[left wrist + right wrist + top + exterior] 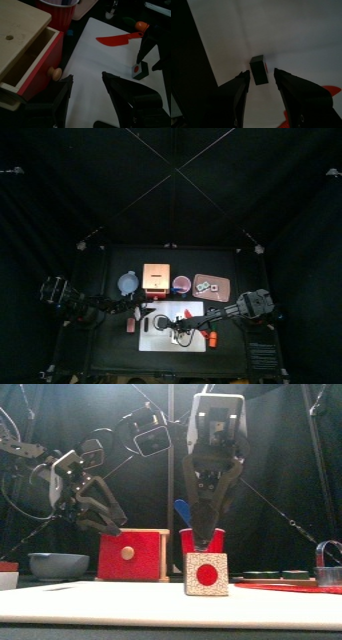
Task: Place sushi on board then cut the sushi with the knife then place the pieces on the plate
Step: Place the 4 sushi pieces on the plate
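Cutting board (80, 599), white, lies across the front of the black counter (234, 263). One sushi piece (205, 574) stands upright on it, a little right of centre. Its pale speckled face with a red round middle is turned to the front.

The right gripper (203, 542) comes straight down over this piece. Its jaws are parted, their tips still just above the piece's top. The right wrist view shows a gap beside one jaw, so the piece is not clamped.

A red toy knife (119, 40) lies flat on the board, with a small orange toy (140, 25) near it.

The left gripper (87, 80) hovers over the board's left part, close to the drawer. Its jaws are wide apart and it holds nothing.

Behind the board, from left to right, stand:
- a blue-grey bowl (56, 565)
- a pale wooden box with a red drawer front (134, 554)
- a red cup (59, 19) with a blue knife (182, 509) sticking up from it
- a flat pink tray (287, 588)
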